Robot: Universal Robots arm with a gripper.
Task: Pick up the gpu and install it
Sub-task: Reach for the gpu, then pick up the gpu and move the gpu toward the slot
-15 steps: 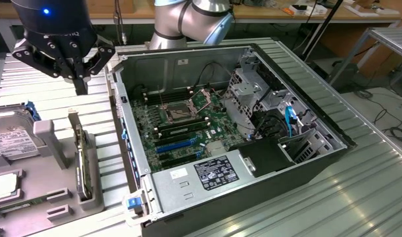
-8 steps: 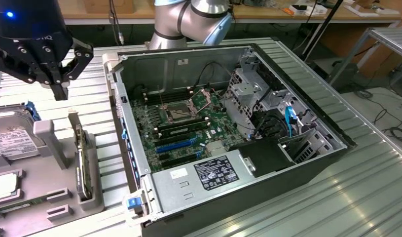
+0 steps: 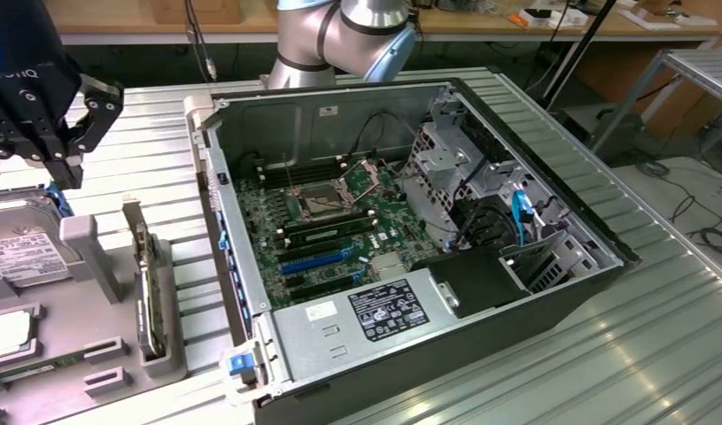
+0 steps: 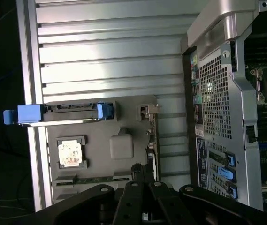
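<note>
The claw (image 3: pixel 63 164) hangs closed above the grey tray (image 3: pixel 95 305) on the exterior view's left, fingers pressed together and holding nothing. The gpu (image 3: pixel 143 283) stands on edge in a slot of that tray, apart from the claw and just beside the open computer case (image 3: pixel 236 266), which lies on the slatted metal table (image 3: pixel 644 336). In the wrist view the gpu (image 4: pixel 152 140) shows as a thin strip (seen edge-on) between tray and case. The closed claw (image 4: pixel 144 180) seems lined up with one end of it, though the overlap makes that hard to judge. A hard drive (image 4: pixel 72 112) with blue handles, a processor chip (image 4: pixel 71 153) and a memory stick (image 4: pixel 95 179) sit in other tray pockets.
</note>
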